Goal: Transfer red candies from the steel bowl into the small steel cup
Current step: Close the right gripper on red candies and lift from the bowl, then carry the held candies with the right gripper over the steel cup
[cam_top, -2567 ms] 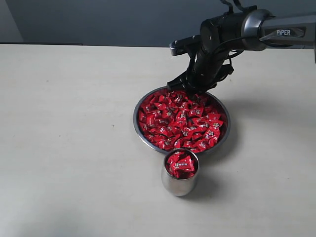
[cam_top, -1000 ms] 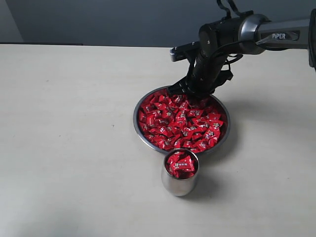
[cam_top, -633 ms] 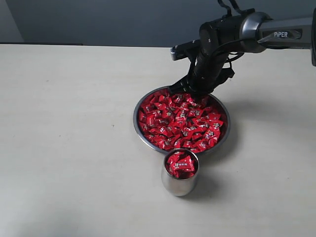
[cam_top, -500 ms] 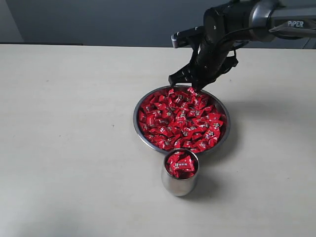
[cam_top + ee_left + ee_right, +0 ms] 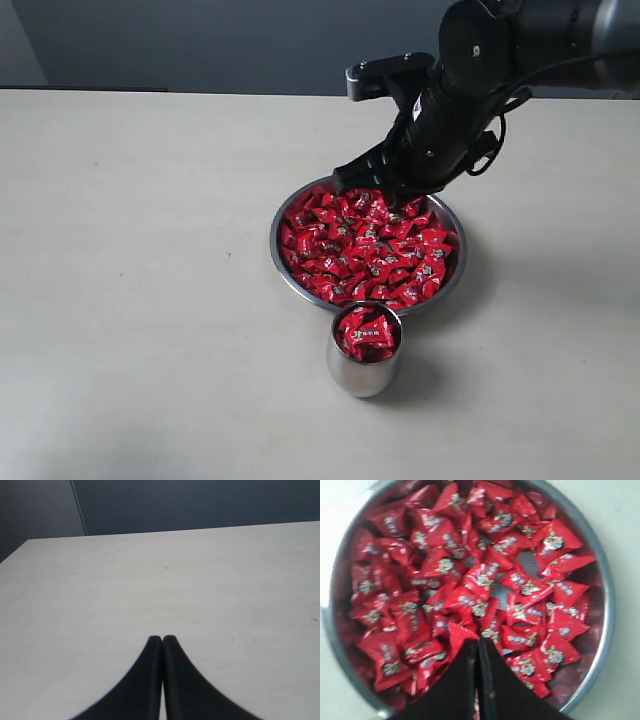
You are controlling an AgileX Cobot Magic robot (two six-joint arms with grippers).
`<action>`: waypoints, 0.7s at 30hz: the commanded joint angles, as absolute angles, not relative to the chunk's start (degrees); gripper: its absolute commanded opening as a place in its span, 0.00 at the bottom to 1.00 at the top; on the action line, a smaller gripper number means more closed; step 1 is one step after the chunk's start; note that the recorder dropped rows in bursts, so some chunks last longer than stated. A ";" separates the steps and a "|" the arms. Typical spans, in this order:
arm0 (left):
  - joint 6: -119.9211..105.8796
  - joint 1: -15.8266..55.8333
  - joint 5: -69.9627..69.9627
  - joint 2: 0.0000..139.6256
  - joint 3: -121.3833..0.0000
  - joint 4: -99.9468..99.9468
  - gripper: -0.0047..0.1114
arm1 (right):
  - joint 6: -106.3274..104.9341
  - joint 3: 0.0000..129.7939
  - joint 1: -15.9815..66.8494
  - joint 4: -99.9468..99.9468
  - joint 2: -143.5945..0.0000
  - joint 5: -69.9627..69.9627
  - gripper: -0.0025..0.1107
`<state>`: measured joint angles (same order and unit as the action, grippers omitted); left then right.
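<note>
Many shiny red wrapped candies [image 5: 365, 245] fill the wide shallow steel bowl [image 5: 277, 250]. The small rounded steel cup [image 5: 360, 375], filled to its rim, stands at its six o'clock. The right gripper [image 5: 477, 645] is closed over the bowl's twelve o'clock edge and already lifted, and should now cross to the cup; whether it pinches a candy is unclear. The left gripper [image 5: 162, 639] is closed and empty. A second ago the right arm sat lower.

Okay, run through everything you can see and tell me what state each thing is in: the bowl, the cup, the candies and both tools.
steel bowl: upright, filled with red candies.
small steel cup: upright, candies reaching its mouth.
right tool: shut, over the bowl; whether it pinches a candy cannot be told.
left tool: shut, holding nothing, above the table.
</note>
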<state>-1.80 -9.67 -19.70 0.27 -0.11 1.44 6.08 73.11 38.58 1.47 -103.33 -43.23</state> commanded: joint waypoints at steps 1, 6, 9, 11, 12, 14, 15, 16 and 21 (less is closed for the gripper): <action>-1.68 -9.77 -19.14 0.00 0.00 1.55 0.04 | 7.48 66.57 42.93 1.56 -94.83 -40.26 0.02; -1.68 -9.77 -19.14 0.00 0.00 1.55 0.04 | 7.48 60.45 46.48 1.56 -89.51 -40.26 0.02; -1.68 -9.77 -19.14 0.00 0.00 1.55 0.04 | 7.48 57.58 47.24 1.78 -87.95 -40.36 0.02; -1.68 -9.77 -19.14 0.00 0.00 1.55 0.04 | 7.48 55.91 47.47 2.19 -87.05 -40.36 0.02; -1.68 -9.77 -19.14 0.00 0.00 1.55 0.04 | 7.48 55.01 47.47 2.92 -86.61 -40.25 0.02; -1.68 -9.77 -19.14 0.00 0.00 1.55 0.04 | 7.15 53.58 47.47 4.64 -85.86 -40.25 0.02; -1.68 -9.77 -19.14 0.00 0.00 1.55 0.04 | 6.65 53.03 47.47 5.18 -85.38 -40.25 0.02; -1.68 -9.77 -19.14 0.00 0.00 1.55 0.04 | 5.63 52.76 47.47 6.09 -84.83 -40.13 0.02; -1.68 -9.77 -19.14 0.00 0.00 1.55 0.04 | 0.57 52.23 47.47 11.76 -82.64 -40.23 0.02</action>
<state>-1.80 -9.67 -19.70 0.27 -0.11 1.44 3.89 52.43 47.36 8.44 -84.12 -40.67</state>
